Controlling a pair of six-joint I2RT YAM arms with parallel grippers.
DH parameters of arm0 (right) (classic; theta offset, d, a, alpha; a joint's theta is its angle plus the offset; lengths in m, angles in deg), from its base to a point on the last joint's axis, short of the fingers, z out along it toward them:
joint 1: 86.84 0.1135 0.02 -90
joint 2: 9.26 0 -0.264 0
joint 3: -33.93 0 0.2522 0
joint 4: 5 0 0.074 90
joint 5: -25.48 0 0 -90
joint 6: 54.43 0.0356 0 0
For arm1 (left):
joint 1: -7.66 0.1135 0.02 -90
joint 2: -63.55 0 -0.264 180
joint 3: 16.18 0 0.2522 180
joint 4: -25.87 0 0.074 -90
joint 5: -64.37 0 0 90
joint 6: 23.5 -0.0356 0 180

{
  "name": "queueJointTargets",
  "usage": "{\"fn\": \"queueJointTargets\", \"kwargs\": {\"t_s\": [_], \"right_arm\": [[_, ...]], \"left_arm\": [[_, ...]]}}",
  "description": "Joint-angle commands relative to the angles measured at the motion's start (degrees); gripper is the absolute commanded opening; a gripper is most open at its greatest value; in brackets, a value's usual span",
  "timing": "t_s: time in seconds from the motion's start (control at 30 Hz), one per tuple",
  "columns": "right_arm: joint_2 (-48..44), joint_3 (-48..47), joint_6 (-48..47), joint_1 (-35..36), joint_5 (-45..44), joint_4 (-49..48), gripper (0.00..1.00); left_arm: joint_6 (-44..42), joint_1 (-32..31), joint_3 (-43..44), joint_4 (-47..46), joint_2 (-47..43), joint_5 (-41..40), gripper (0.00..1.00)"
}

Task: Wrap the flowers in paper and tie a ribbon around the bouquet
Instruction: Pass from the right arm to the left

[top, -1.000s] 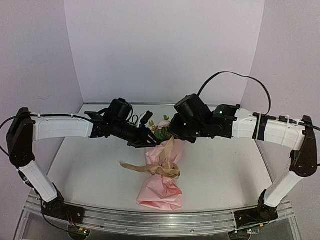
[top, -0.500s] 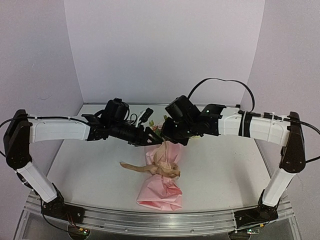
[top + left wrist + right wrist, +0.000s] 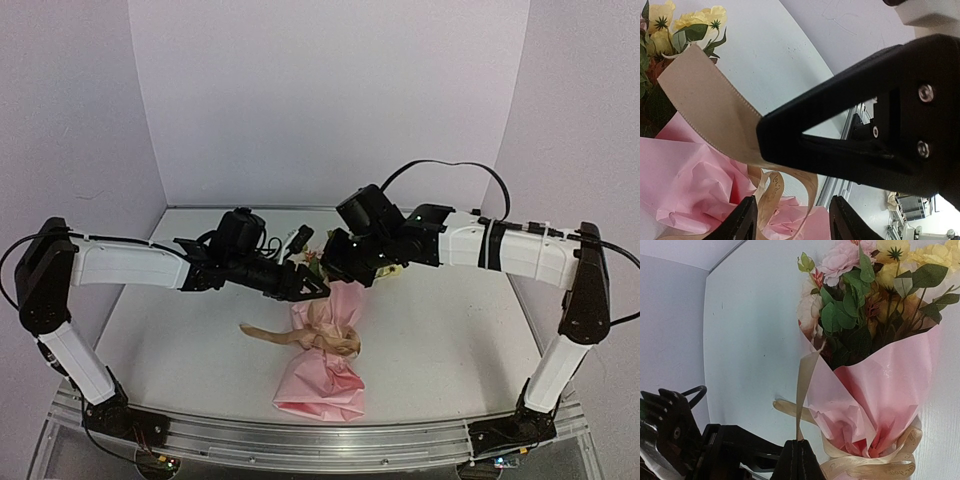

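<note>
The bouquet lies on the table, its pink paper (image 3: 322, 385) cone pointing toward me. The flowers (image 3: 311, 259) are mostly hidden under the two wrists. The right wrist view shows the flowers (image 3: 855, 300) sticking out of the paper (image 3: 890, 390). The tan ribbon (image 3: 325, 338) is looped round the cone's waist, one tail lying to the left. My right gripper (image 3: 800, 444) is shut on a free ribbon (image 3: 805, 385) end, holding it up in a loose curve. My left gripper (image 3: 792, 222) stands open just beside it, with a curl of ribbon (image 3: 771, 192) lying beyond the gap between its fingers (image 3: 742, 220).
The white table (image 3: 170, 320) ends at a metal rail (image 3: 300, 442) along the near edge. Lilac walls close in the back and both sides. In the left wrist view the right gripper's black finger (image 3: 865, 135) fills the middle, very close.
The left gripper has shifted right toward the bouquet's neck. The right gripper, still shut on the ribbon end, has moved left and closer to the left one.
</note>
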Motion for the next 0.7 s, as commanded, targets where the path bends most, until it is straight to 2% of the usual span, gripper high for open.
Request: {"fn": "queueJointTargets", "kwargs": {"t_s": [0.0,0.07,0.13,0.2,0.23,0.3,0.4,0.53,0.67], "right_arm": [[0.0,0.8,-1.3,-0.2,3.0,-1.9,0.00],[-0.4,1.8,-1.8,-0.2,3.6,-2.5,0.00],[-1.1,3.0,-2.5,-0.2,3.6,-3.0,0.02],[-2.6,4.5,-3.6,-0.2,3.1,-3.1,0.16],[-3.5,5.5,-4.3,-0.2,2.6,-3.0,0.24],[-6.0,7.8,-5.7,-0.2,1.6,-3.1,0.42],[-9.7,13.9,-7.6,-0.2,0.8,-3.4,0.55],[-14.2,23.5,-8.2,0.0,-0.5,-5.2,0.59],[-15.6,31.2,-8.6,1.0,1.8,-9.9,0.54]], "left_arm": [[0.7,-0.2,0.8,-3.8,1.6,0.6,0.45],[1.1,-0.2,1.3,-4.1,2.4,1.3,0.34],[1.6,-0.2,1.5,-4.6,2.7,1.2,0.18],[2.1,-0.2,1.1,-5.0,2.3,0.4,0.04],[2.3,-0.2,0.9,-5.1,2.1,-0.3,0.01],[2.9,-0.2,0.5,-5.0,1.4,-1.8,0.00],[4.1,-0.2,0.2,-4.3,0.6,-5.5,0.00],[5.8,-0.2,0.2,-3.2,0.2,-9.4,0.00],[7.1,0.0,0.5,-2.2,-0.2,-12.0,0.00]]}}
